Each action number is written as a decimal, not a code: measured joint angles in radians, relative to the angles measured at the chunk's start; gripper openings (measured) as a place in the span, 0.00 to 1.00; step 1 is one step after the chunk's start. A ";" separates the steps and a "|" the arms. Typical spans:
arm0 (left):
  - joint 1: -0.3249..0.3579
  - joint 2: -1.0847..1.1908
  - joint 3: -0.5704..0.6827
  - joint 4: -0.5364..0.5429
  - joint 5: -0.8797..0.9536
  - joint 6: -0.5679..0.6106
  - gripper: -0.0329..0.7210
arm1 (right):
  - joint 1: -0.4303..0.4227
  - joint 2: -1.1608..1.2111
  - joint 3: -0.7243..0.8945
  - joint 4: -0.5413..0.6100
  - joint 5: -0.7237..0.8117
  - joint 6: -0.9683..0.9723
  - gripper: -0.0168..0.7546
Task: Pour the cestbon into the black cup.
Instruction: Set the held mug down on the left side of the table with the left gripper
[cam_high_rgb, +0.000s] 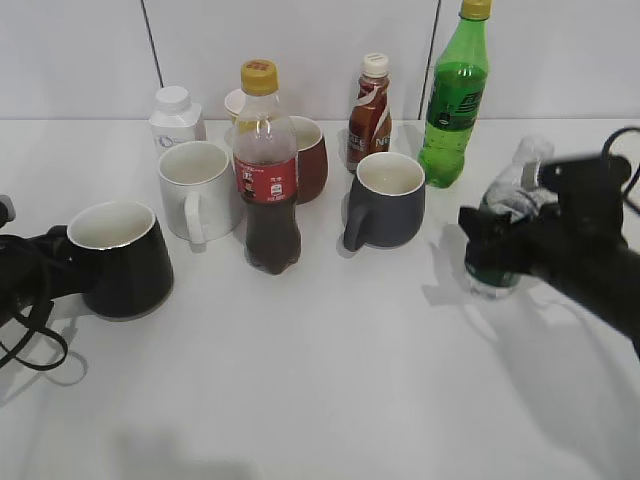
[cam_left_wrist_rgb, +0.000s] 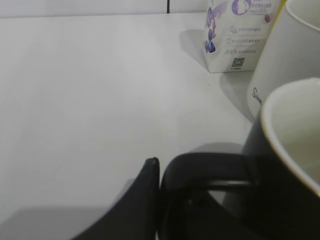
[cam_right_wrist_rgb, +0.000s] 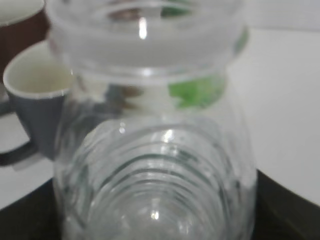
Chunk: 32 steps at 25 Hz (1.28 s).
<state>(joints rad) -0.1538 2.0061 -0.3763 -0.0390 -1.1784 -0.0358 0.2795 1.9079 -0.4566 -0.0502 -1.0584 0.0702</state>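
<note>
The black cup (cam_high_rgb: 120, 262) stands at the left of the table, upright, off-white inside. My left gripper (cam_high_rgb: 48, 268) is shut on its loop handle; in the left wrist view one finger (cam_left_wrist_rgb: 167, 172) presses the handle of the cup (cam_left_wrist_rgb: 280, 200). The cestbon (cam_high_rgb: 508, 195), clear and capless with a dark green label, stands at the right, tilted slightly. My right gripper (cam_high_rgb: 500, 248) is shut around its middle. In the right wrist view the ribbed bottle (cam_right_wrist_rgb: 155, 125) fills the frame between the jaws (cam_right_wrist_rgb: 155, 215).
Behind and between stand a white mug (cam_high_rgb: 195, 188), a red-labelled cola bottle (cam_high_rgb: 267, 170), a dark red mug (cam_high_rgb: 308, 158), a dark grey mug (cam_high_rgb: 385, 198), a brown bottle (cam_high_rgb: 369, 112), a tall green soda bottle (cam_high_rgb: 455, 95) and a small white bottle (cam_high_rgb: 175, 118).
</note>
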 joint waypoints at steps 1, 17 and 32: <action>0.000 0.001 0.000 0.001 -0.002 -0.001 0.11 | 0.000 0.019 0.011 0.001 -0.021 0.000 0.67; 0.000 0.001 0.051 0.010 -0.025 -0.005 0.35 | 0.000 0.071 0.043 -0.014 -0.128 -0.003 0.67; 0.000 -0.122 0.118 -0.003 -0.030 -0.005 0.55 | 0.000 -0.071 0.044 -0.006 -0.101 -0.082 0.80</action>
<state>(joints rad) -0.1538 1.8842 -0.2586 -0.0415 -1.2088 -0.0410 0.2795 1.8368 -0.4121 -0.0558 -1.1592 -0.0117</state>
